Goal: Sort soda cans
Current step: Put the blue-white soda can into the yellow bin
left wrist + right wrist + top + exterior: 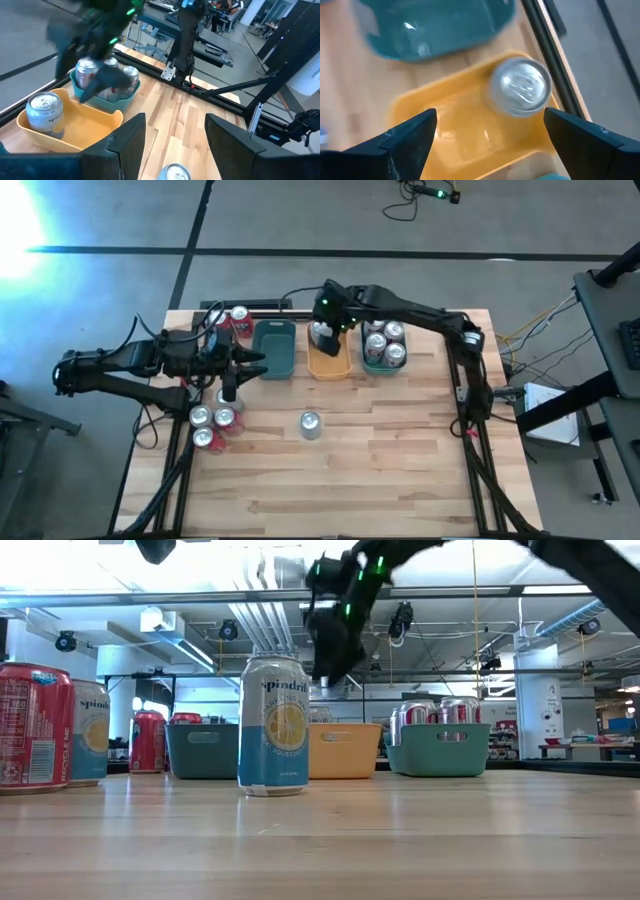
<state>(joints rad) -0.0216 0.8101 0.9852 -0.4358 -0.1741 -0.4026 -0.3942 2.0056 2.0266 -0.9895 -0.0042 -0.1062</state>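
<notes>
My right gripper (490,135) hangs open over the orange tray (328,362), just above a silver-topped soda can (520,92) that stands upright in the tray's far end. It touches nothing. My left gripper (175,140) is open and holds nothing; it hovers by the empty teal tray (274,345), fingers pointing toward the table's right. A teal tray (384,348) at the right holds several cans. One blue-and-white can (311,424) stands alone mid-table. A cluster of cans (212,423) stands at the near left, and red cans (238,320) at the far left.
The three trays stand side by side along the far edge. In the low view the lone can (272,725) stands in front, with a red can (30,725) at the left. Bare wood lies at the table's near and right parts.
</notes>
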